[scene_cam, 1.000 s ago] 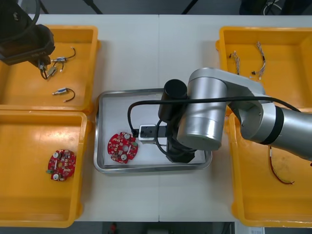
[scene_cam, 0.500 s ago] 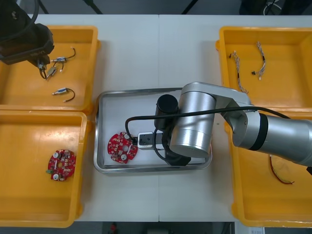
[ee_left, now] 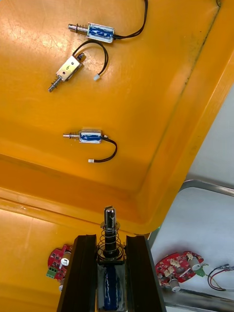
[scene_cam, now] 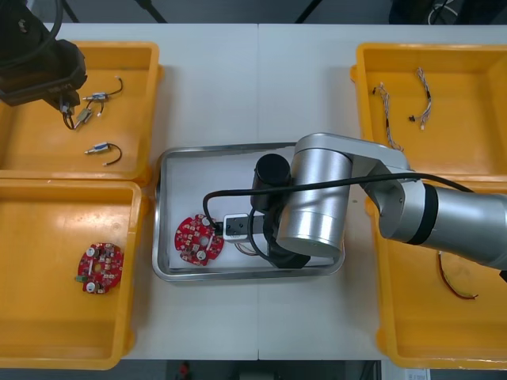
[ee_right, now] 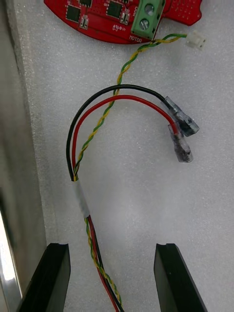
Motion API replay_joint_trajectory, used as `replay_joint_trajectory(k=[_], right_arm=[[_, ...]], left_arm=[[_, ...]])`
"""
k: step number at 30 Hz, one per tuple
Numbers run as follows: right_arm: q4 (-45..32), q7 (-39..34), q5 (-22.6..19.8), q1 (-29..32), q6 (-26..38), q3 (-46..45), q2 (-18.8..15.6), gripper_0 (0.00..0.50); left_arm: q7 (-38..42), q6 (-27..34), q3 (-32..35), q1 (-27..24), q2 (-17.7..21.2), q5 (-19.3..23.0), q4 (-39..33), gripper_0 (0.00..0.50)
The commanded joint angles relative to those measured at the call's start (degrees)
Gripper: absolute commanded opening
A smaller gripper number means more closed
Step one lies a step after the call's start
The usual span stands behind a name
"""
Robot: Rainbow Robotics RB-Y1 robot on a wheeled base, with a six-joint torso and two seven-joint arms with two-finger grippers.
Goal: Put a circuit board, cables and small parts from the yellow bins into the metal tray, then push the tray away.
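Observation:
My right gripper [ee_right: 117, 280] stands open low over the white floor of the metal tray [scene_cam: 238, 161]. A cable [ee_right: 97, 146] of red, black and twisted yellow-green wires lies loose on that floor, running out between the fingers [ee_right: 57, 278]. Just beyond its ends sits a round red circuit board [ee_right: 122, 12], seen in the tray's left part [scene_cam: 198, 238]. In the front view the right arm [scene_cam: 317, 206] covers the gripper. My left gripper [ee_left: 111, 241] hangs above the far left yellow bin [scene_cam: 32, 150], shut on a small metal part [ee_left: 109, 226] with a spring.
Three more small metal parts [ee_left: 90, 138] with black leads lie in the far left bin. A second circuit board [scene_cam: 100, 267] rests in the near left bin. Thin cables [scene_cam: 424, 99] lie in the far right bin, a red one [scene_cam: 453, 281] in the near right bin.
The right arm came toward the tray's near edge, then its fingers opened and let go of the cable, which now lies in the tray. The left arm has stayed put.

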Motion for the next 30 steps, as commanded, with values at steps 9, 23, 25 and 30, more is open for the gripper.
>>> replay_joint_trajectory(k=[9, 23, 25, 30], right_arm=[[-7.7, -3.0, -13.2, -1.8, 14.5, -18.7, -4.7, 0.5], [-7.8, -24.9, -18.4, 2.1, 23.4, -37.8, -9.8, 0.5], [-8.1, -27.5, -18.3, 3.3, 23.4, -40.1, -10.4, 0.5], [-9.4, -35.5, -17.3, 6.4, 23.4, -46.3, -12.4, 0.5]], left_arm=[[0.5, 0.5, 1.8, -2.9, 2.7, 0.4, -1.1, 0.0], [0.5, 0.5, 1.8, -2.9, 2.7, 0.4, -1.1, 0.0], [0.5, 0.5, 1.8, -2.9, 2.7, 0.4, -1.1, 0.0], [0.5, 0.5, 1.8, -2.9, 2.7, 0.4, -1.1, 0.0]])
